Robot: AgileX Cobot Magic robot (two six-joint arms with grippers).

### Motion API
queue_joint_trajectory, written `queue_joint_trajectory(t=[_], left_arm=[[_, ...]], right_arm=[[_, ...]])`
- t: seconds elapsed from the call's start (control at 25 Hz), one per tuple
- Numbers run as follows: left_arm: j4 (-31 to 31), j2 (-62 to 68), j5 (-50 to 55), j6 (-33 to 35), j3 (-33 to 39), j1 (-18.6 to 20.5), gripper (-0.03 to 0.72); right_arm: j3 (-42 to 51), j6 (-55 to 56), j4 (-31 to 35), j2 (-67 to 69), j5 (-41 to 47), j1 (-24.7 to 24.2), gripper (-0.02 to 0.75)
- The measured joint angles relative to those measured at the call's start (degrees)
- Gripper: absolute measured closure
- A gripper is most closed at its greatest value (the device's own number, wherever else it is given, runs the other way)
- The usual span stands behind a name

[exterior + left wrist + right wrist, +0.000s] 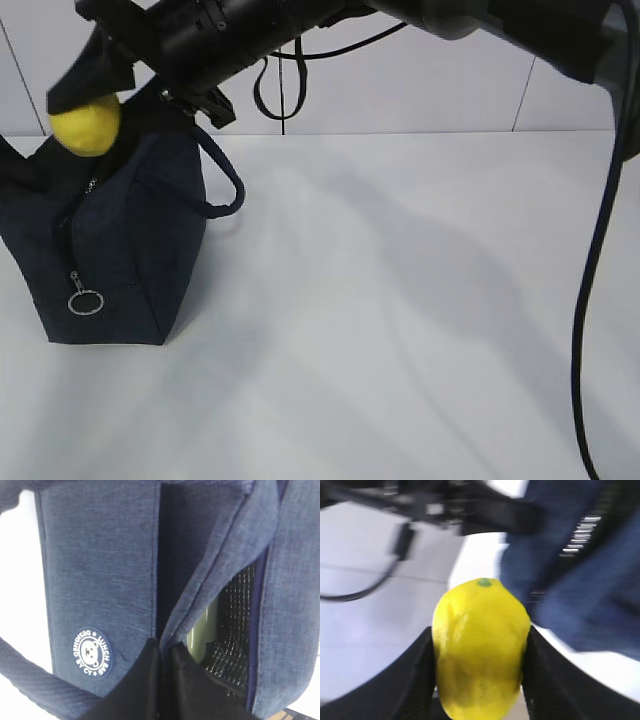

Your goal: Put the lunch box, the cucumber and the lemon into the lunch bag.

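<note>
Right tool [479, 680] is clamped on our bumpy yellow lemon [86, 124], hovering over the navy fabric lunch bag [120, 250]; left tool [162, 680] is clenched. Something pale green's already inside, cucumber unseen.

The lunch bag [115, 245] is seen at table height at the exterior frame's left, and close up by both wrist cameras.
</note>
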Motion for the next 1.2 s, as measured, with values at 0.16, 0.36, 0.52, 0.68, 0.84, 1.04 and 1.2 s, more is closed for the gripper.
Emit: queue_joint_trajectory(t=[0.16,0.36,0.52,0.68,0.84,1.04,1.2], left_arm=[[0.0,0.0,0.0,0.0,0.0,0.0,0.694],[0.0,0.0,0.0,0.0,0.0,0.0,0.694],[0.0,0.0,0.0,0.0,0.0,0.0,0.694],[0.0,0.0,0.0,0.0,0.0,0.0,0.694],[0.0,0.0,0.0,0.0,0.0,0.0,0.694],[-0.1,0.0,0.0,0.0,0.0,0.0,0.694],[-0.2,0.0,0.0,0.0,0.0,0.0,0.694]], right_arm=[[-0.1,-4.6,8.4,0.1,-1.8,0.1,0.363],[-0.1,-5.3,7.9,1.3,-10.1,0.1,0.364],[-0.1,-5.4,7.7,4.4,-14.6,0.1,0.364],[-0.1,-5.4,7.7,7.7,-15.3,0.1,0.363],[-0.1,-3.7,4.2,9.2,-15.6,0.1,0.364],[-0.1,5.6,-10.1,9.4,-15.3,0.1,0.36],[-0.1,7.0,-11.7,9.4,-14.9,0.1,0.355]])
